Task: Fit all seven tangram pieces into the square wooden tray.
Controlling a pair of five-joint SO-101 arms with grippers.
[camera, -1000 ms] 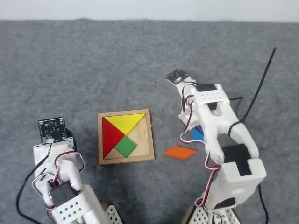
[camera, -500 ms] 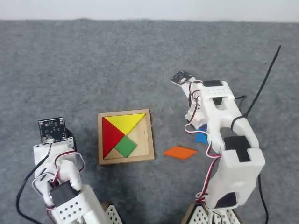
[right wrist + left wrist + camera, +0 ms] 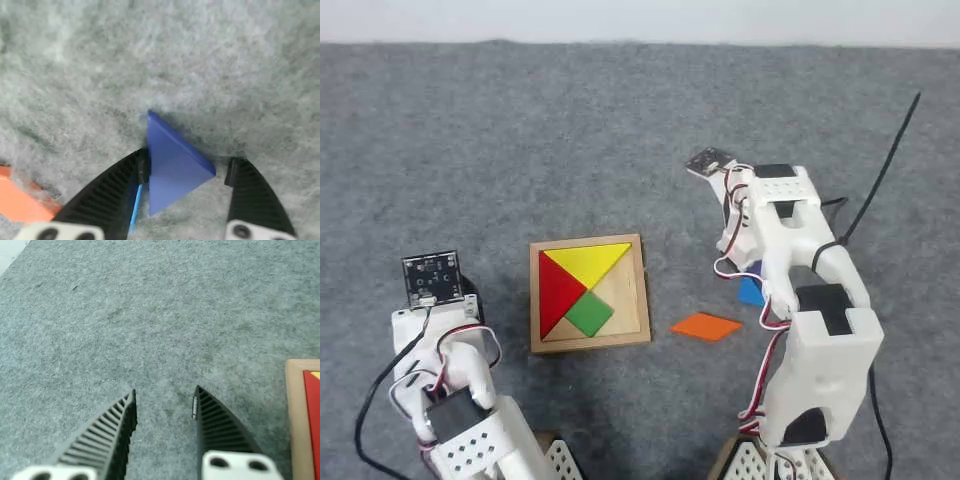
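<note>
Blue triangle (image 3: 175, 167) sits right between the spread fingers of the right tool (image 3: 188, 162), lying on the grey felt of the desk (image 3: 470, 150). One finger (image 3: 115, 185) is pressed up against the triangle's edge, and the other stands just clear of its far corner, so the tool is released, straddling the piece and not clamped on it. A thin, lighter blue edge peeks out beneath the touching finger; what it belongs to, I cannot tell. Off beyond that same finger lies the orange piece (image 3: 706, 326), flat on the felt, near the tool but apart from the triangle. Farther out past the orange piece, well apart from this tool, is the tray (image 3: 590, 342). Inside it are three pieces: the red triangle (image 3: 556, 290), the yellow triangle (image 3: 588, 262) and the green square (image 3: 589, 314), with bare wood showing beside them. Over to the left tool (image 3: 164, 397): released too, fingers parted over bare felt, gripping nothing, with the tray's rim off to one side of it.
</note>
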